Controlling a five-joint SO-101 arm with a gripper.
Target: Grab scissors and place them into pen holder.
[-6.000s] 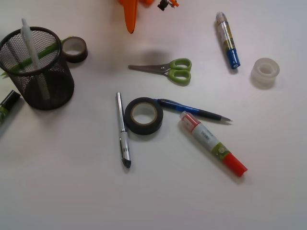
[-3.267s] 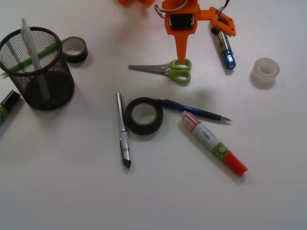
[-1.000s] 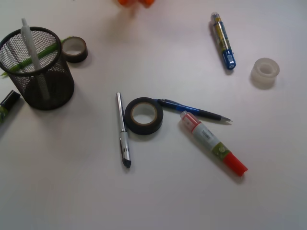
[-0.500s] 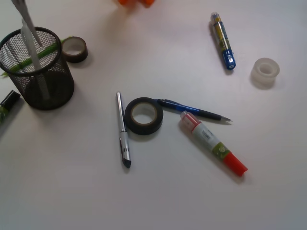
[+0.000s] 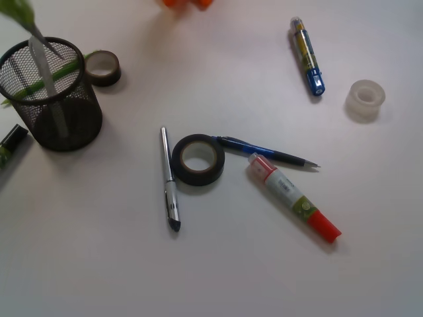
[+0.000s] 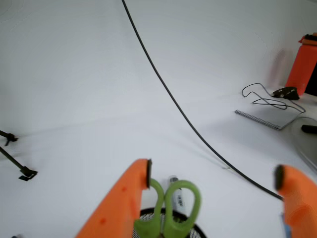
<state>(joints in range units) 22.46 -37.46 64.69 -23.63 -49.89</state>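
Note:
The scissors [image 5: 16,9] hang at the top left of the front view, lime-green handles up and silver blades pointing down into the mouth of the black mesh pen holder [image 5: 73,115]. In the wrist view the green handles [image 6: 171,210] stand upright over the holder's rim [image 6: 197,231], resting against the left orange finger [image 6: 126,198]. My gripper [image 6: 214,174] is open, jaws far apart, and the right finger [image 6: 297,198] is well clear of the scissors. The holder also contains a white pen [image 5: 45,72], and a green stick lies behind it.
On the table lie a black tape roll [image 5: 197,159], a silver pen [image 5: 169,178], a blue pen [image 5: 264,151], a red-capped glue stick [image 5: 293,198], a blue-capped tube [image 5: 308,56], a clear tape roll [image 5: 365,98] and a dark tape roll [image 5: 102,66] behind the holder.
The scissors, only their blades in view before, now show their green handles at the top left. They have come lower, and their blades now reach the holder's mouth.

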